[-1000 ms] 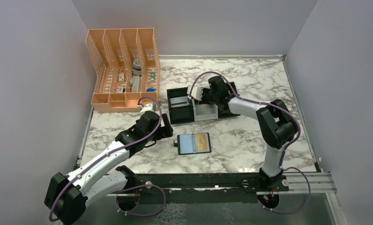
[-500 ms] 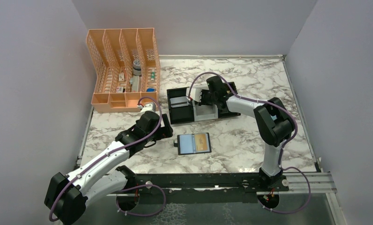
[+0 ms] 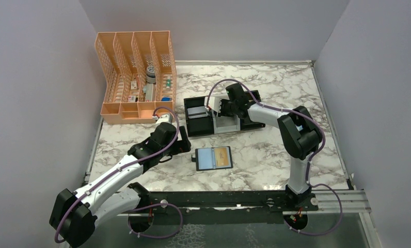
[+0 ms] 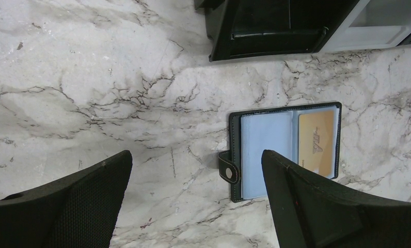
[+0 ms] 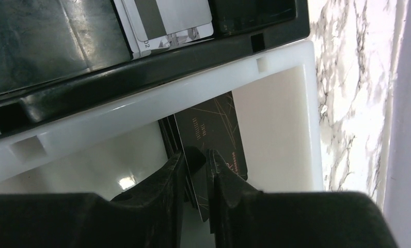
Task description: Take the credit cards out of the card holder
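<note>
From above, the card holder lies open on the bench, between my two arms and just in front of the black tray and the white tray. My left arm hangs just to its left. My right arm reaches over the white tray.

At my left wrist, the left jaws are spread wide and empty above bare marble. Beyond them the card holder shows blue-grey lining on one half and an orange card tucked into the other, with the snap tab on the edge toward my left arm.

At my right wrist, the right jaws stand close on either side of a dark card leaning inside the white tray. I cannot tell whether they pinch it or have let go. Pale cards lie in the black tray alongside.

I judge I am setting the dark card down. Next I must free it fully and rise straight so it does not drag out. Then comes the orange card, which probably needs an edge teased up while the left jaws steady the card holder.
</note>
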Tool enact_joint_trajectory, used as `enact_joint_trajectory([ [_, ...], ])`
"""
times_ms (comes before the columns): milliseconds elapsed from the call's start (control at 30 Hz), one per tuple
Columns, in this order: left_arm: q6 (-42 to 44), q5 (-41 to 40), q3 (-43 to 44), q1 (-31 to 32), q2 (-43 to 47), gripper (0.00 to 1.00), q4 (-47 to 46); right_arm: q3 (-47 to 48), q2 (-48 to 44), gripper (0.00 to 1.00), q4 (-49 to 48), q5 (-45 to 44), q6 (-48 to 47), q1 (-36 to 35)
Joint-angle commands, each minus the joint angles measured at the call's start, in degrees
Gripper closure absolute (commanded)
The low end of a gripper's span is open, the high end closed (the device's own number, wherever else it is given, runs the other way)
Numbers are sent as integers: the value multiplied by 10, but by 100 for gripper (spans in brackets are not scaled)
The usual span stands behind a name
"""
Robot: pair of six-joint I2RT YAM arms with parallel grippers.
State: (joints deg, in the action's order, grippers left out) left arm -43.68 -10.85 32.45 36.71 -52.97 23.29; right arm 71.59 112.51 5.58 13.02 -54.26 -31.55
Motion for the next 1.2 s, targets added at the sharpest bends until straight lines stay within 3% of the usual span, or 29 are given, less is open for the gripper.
enact_joint_trajectory([
  [0, 10, 14, 12, -3, -1, 1, 5, 12, 8, 78, 14, 17, 15, -4],
  [967, 28, 67, 17, -3, 7, 1, -5, 12, 23, 75, -20, -17, 2, -4],
  [1167, 26, 70, 14, -3, 7, 1, -5, 19, 15, 74, -6, 10, 5, -4],
])
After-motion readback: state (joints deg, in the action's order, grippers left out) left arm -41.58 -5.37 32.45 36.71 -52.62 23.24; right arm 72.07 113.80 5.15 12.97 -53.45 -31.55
